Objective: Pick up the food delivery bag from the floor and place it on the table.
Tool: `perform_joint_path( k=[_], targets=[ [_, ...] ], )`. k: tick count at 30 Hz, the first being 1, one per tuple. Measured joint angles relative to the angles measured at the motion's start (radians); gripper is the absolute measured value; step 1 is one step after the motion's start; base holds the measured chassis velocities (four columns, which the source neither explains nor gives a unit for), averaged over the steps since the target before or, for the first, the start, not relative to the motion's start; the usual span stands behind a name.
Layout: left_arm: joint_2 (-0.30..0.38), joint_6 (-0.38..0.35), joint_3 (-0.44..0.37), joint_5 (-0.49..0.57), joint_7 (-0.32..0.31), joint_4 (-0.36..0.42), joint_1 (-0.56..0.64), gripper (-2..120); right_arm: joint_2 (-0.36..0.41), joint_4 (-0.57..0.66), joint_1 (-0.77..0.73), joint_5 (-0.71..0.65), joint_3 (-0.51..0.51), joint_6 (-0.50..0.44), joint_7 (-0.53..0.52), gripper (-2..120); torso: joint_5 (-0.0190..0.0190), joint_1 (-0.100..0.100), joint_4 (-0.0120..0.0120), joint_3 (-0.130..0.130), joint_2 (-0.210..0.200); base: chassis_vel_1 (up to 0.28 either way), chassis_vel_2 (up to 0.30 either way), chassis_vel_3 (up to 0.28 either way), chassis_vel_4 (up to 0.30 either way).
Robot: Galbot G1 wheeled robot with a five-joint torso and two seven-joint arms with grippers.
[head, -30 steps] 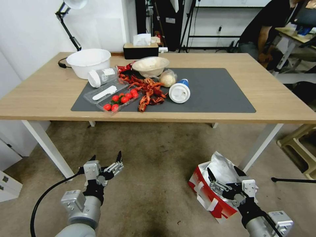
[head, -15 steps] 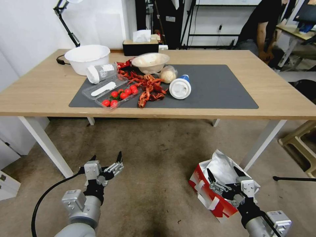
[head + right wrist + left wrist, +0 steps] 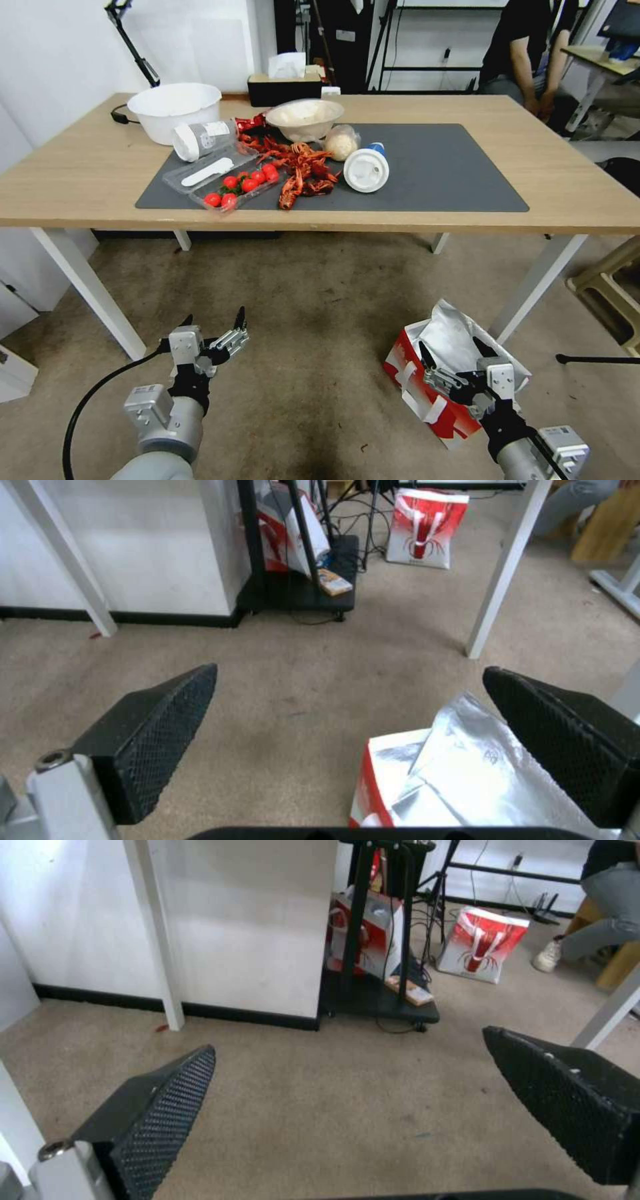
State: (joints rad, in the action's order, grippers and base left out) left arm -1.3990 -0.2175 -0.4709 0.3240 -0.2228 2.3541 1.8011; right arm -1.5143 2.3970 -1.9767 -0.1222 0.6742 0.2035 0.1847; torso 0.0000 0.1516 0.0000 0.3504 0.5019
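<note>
The food delivery bag stands on the carpet at the lower right, red-sided and white, with crumpled silver foil sticking out of its open top. My right gripper hovers open just above it, and the foil lies close under its fingers. At the lower left my left gripper hangs open over bare carpet, holding nothing. The table spans the view ahead, light wood on white legs, with a dark grey mat.
On the mat lie crayfish, a tray of tomatoes, bowls and a tipped cup. A white table leg stands just behind the bag. Another red and white bag sits far off. A stool is at the right.
The whole view has shifted: the table now sits a little higher and wider in the picture. Both grippers and the bag keep their places, and both grippers stay open.
</note>
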Motion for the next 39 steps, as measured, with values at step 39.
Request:
perform_joint_path(
  k=[39],
  targets=[
    [0.0, 0.01, 0.001, -0.008, 0.007, -0.009, 0.005, 100, 0.006, 0.001, 0.001, -0.006, 0.004, -0.006, 0.007, 100, 0.0001, -0.049, 0.0, -0.095, -0.144, 0.0, 0.0, 0.0, 0.0]
  ],
)
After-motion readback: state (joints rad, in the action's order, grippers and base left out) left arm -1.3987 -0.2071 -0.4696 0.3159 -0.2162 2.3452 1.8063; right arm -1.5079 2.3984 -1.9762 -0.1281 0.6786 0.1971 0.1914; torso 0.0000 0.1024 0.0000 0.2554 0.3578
